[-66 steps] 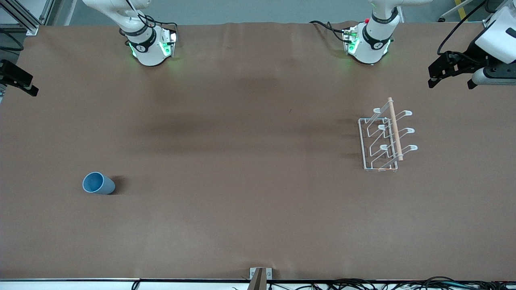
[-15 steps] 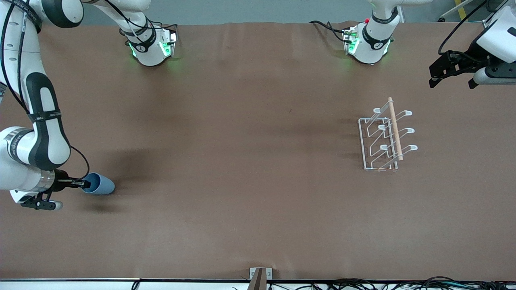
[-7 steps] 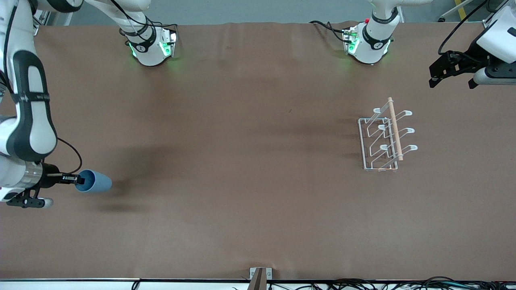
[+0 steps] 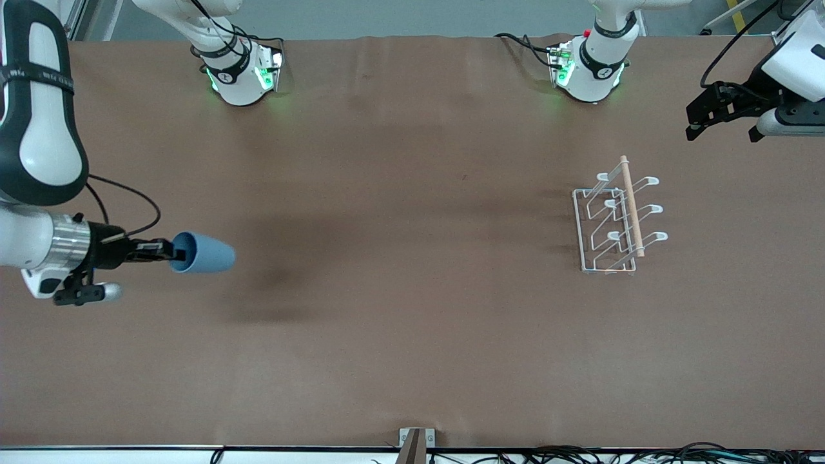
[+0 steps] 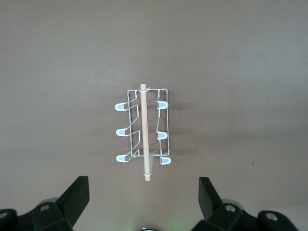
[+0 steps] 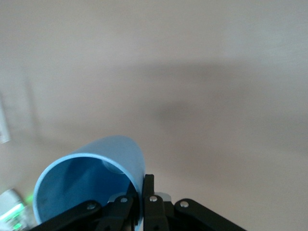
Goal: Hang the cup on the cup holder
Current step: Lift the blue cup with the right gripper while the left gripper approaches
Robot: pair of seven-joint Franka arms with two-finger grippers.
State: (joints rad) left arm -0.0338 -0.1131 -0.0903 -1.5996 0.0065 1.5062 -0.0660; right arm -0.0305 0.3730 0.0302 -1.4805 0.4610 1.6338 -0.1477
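Right tool (image 4: 169, 252) is up off the counter (image 4: 399, 309) at the right arm's end, pinched on the rim of the cup (image 4: 203, 253): one finger inside the mouth, one outside on the wall, as the right wrist view shows (image 6: 143, 204). Cup (image 6: 91, 185) is light blue, carried on its side w/ the open mouth toward the tool and the closed bottom pointing toward the left arm's end of the counter. It hangs clear of the brown surface; a soft dark shadow (image 4: 274, 278) lies on the counter just beside and below it in the front view.

Cup holder (image 4: 615, 222) stands toward the left arm's end, well apart from the cup. White wire frame w/ rectangular base, six angled pegs w/ looped tips, three per side, and a light wooden rod (image 4: 631, 205) along the top. Nothing on any peg. Left wrist view looks straight down on it (image 5: 143, 134), rod (image 5: 145, 132) running lengthwise over the middle.

Left tool (image 4: 722, 116) waits in the air at the left arm's end, over the counter edge region above the holder in the front view. Its fingers (image 5: 72, 197) are spread wide, nothing between them, w/ the holder seen through the gap
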